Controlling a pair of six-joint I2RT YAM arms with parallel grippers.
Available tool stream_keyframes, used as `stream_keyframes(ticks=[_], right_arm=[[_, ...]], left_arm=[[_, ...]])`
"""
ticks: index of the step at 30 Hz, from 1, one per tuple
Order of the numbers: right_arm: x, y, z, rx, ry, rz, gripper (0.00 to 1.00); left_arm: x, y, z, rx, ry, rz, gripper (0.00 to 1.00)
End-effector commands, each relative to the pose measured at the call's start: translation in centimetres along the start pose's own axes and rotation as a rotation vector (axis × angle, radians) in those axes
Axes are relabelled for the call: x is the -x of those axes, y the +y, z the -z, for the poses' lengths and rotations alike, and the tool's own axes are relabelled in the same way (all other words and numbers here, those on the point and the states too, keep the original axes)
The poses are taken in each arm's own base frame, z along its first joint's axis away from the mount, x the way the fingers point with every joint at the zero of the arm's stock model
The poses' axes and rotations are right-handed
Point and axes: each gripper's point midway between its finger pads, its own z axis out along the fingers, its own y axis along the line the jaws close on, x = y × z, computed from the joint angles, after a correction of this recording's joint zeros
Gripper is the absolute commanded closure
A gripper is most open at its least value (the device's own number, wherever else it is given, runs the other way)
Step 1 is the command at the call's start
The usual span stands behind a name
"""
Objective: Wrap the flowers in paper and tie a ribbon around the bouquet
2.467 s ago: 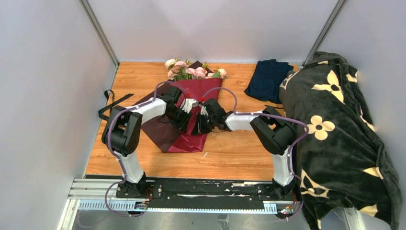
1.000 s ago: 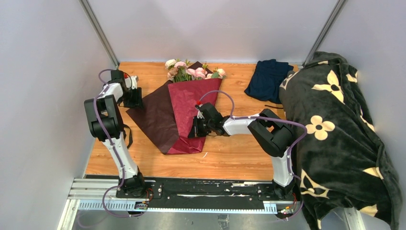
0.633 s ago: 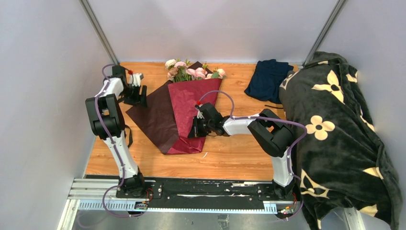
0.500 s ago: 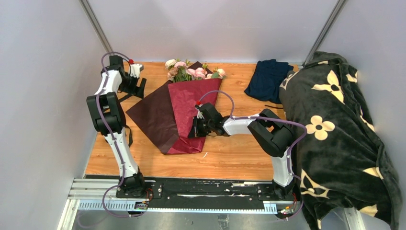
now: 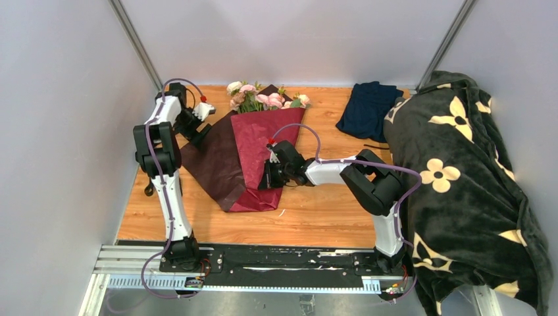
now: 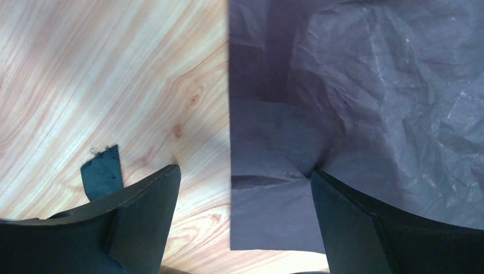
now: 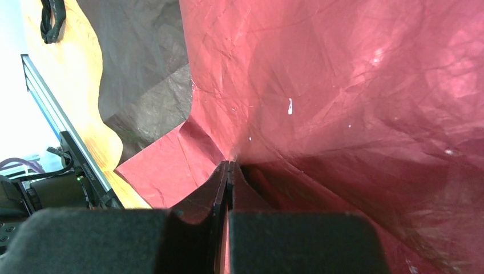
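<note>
Nearest on the wood table (image 5: 322,210), the right gripper (image 5: 268,178) sits low w/ fingers pressed together, tips down on the red face of the paper (image 5: 263,141) near its lower end; creases run into the tips in the right wrist view (can't tell if a fold is caught btwn them). The paper lies flat, red flap on the right, darker brown reverse spread out to the left, point toward the arms. Further back on the left, the left gripper (image 6: 242,177) stands wide apart, holding nothing: it straddles the straight edge of the brown side, one finger on the paper, the other over bare wood. A frayed end of the black ribbon (image 6: 103,178) lies on the wood just beside that finger, not gripped. Beyond, the flowers (image 5: 263,99) stick out of the paper's top end, blooms toward the back wall. Far right: a navy cloth (image 5: 368,108), then a dark blanket (image 5: 460,184).
</note>
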Motion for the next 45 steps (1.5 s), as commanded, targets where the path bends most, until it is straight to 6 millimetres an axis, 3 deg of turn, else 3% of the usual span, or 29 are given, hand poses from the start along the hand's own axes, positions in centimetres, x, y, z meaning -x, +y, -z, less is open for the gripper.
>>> stream_keyframes(ticks=[1, 4, 8, 11, 13, 14, 16, 21, 25, 29, 33, 37, 39, 42, 45], right_arm=[[-7.6, -5.8, -0.1, -0.211, 0.207, -0.032, 1.0], [-7.6, -5.7, -0.2, -0.209, 0.209, -0.032, 1.0], [-7.7, -5.8, -0.4, -0.21, 0.214, -0.032, 1.0], [-7.7, -5.7, -0.2, -0.212, 0.21, -0.031, 1.0], [-7.7, -5.7, -0.2, -0.213, 0.209, -0.031, 1.0], [-7.7, -5.7, -0.1, -0.214, 0.21, -0.03, 1.0], [-7.8, -5.8, -0.2, -0.215, 0.213, -0.031, 1.0], [-7.8, -5.8, -0.3, -0.213, 0.214, -0.03, 1.0], [-7.8, -5.7, -0.6, -0.208, 0.218, -0.029, 1.0], [-7.7, -5.7, -0.6, -0.203, 0.221, -0.017, 1.0], [-7.6, -5.3, -0.7, -0.176, 0.212, 0.004, 1.0], [-7.1, -4.7, -0.9, -0.143, 0.172, 0.026, 1.0], [-6.7, -4.3, -1.1, -0.121, 0.142, 0.029, 1.0], [-5.8, -3.3, -1.2, -0.08, 0.088, 0.018, 1.0], [-4.4, -2.1, -0.4, -0.03, -0.034, -0.024, 1.0]], left_arm=[[-3.1, -5.6, -2.6, -0.213, 0.129, -0.029, 0.11], [-3.2, -6.7, -1.8, -0.246, 0.116, -0.033, 0.29], [-3.2, -9.2, -1.1, -0.319, 0.111, -0.044, 0.37], [-3.1, -10.8, -0.6, -0.366, 0.113, -0.057, 0.56], [-2.7, -11.4, -0.2, -0.382, 0.087, -0.053, 0.71], [-2.4, -11.5, 0.1, -0.383, 0.074, -0.05, 0.85], [-1.8, -11.5, 0.8, -0.376, 0.049, -0.038, 0.98], [0.3, -11.9, 4.1, -0.361, -0.04, 0.001, 1.0], [3.7, -13.3, 9.7, -0.358, -0.207, 0.047, 1.0], [6.2, -16.3, 14.2, -0.382, -0.332, 0.048, 1.0], [9.6, -20.8, 16.4, -0.462, -0.398, 0.0, 1.0], [13.4, -26.1, 16.0, -0.601, -0.398, -0.064, 1.0], [15.1, -28.0, 14.7, -0.653, -0.371, -0.081, 1.0], [17.8, -28.9, 12.6, -0.694, -0.338, -0.044, 1.0], [20.3, -27.4, 9.3, -0.63, -0.293, 0.026, 1.0]])
